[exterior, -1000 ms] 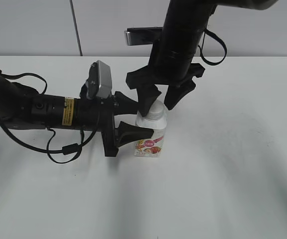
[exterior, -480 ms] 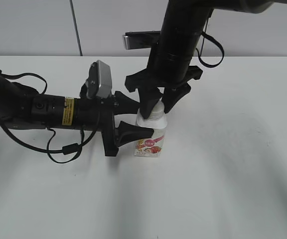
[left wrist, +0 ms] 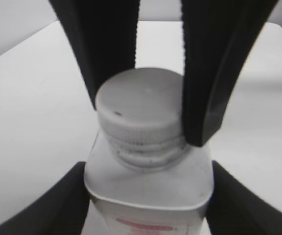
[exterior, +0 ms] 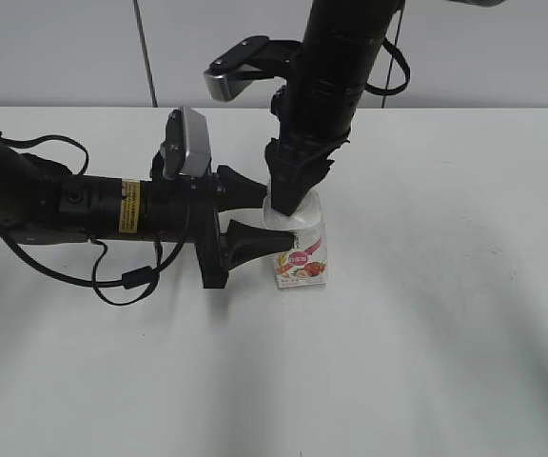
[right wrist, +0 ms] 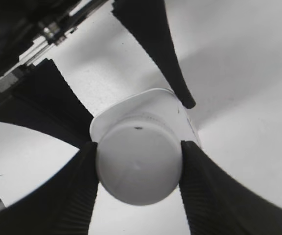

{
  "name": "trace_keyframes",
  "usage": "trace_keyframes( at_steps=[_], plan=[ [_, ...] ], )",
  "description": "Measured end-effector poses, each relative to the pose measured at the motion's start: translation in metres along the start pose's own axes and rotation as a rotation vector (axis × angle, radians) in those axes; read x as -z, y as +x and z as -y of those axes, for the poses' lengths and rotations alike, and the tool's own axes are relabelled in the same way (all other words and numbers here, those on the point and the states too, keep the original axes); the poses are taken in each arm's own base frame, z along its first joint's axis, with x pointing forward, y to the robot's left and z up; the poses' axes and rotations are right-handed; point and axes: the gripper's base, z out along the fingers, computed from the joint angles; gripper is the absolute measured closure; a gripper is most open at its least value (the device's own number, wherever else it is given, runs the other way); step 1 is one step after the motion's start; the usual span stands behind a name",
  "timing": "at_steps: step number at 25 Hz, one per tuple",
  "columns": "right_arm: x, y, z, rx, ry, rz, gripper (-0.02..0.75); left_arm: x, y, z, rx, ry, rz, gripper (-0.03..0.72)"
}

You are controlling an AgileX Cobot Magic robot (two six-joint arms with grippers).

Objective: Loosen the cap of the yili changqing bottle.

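The yili changqing bottle (exterior: 301, 249) stood upright near the middle of a plain white table (exterior: 426, 333), its red-pink fruit label facing me. The tabletop was matte and bare around it, crossed only by soft grey shadows of the two arms. Behind the table ran a pale grey wall (exterior: 65, 48) made of flat panels, with one dark vertical seam left of centre.

The left gripper (exterior: 255, 217) reached in horizontally from the left, its black fingers (left wrist: 58, 205) set on either side of the bottle's squarish body below the shoulder. In the left wrist view they sat right at the body's edges, narrowed onto it and gripping the bottle. A grey camera box rode on that arm's wrist, and a loose black cable (exterior: 122, 281) looped down from the arm onto the table.

The right gripper (exterior: 291, 202) came straight down from above. Its ribbed fingers (right wrist: 77, 196) pressed against opposite sides of the cap (right wrist: 138, 169), which sat on the wide neck. In the left wrist view the same two fingers flanked the cap (left wrist: 141, 110) and touched its ridged rim, so that gripper was closed on the cap. A small dark speck marked the flat white top of the cap.
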Motion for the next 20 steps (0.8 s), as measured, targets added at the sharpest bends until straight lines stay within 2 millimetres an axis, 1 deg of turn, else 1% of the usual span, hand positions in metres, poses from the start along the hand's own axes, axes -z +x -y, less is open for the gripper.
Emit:
trace_keyframes(
  at_steps=[3,7,10,15,17,20],
  plan=[
    [0.0,0.0,0.0,0.097,-0.003,0.003,0.338,0.0,0.0,0.0,-0.001,0.002,-0.001,0.259],
    [0.002,-0.004,-0.001,0.316,-0.007,0.032,0.341,0.0,0.004,0.001,-0.01,0.009,-0.032,0.26],
    [0.003,-0.006,-0.001,0.432,0.006,0.047,0.341,-0.001,0.004,0.003,-0.013,0.026,-0.028,0.261],
    [0.004,-0.004,0.001,0.479,0.027,0.025,0.341,-0.001,0.004,0.003,-0.017,0.031,-0.028,0.262],
    [0.007,-0.004,0.0,0.481,0.033,0.029,0.341,-0.001,0.004,0.004,-0.017,0.032,-0.027,0.262],
    [0.024,-0.004,-0.004,0.447,0.066,0.048,0.342,-0.001,0.004,0.004,-0.018,0.034,-0.027,0.262]
  ],
)
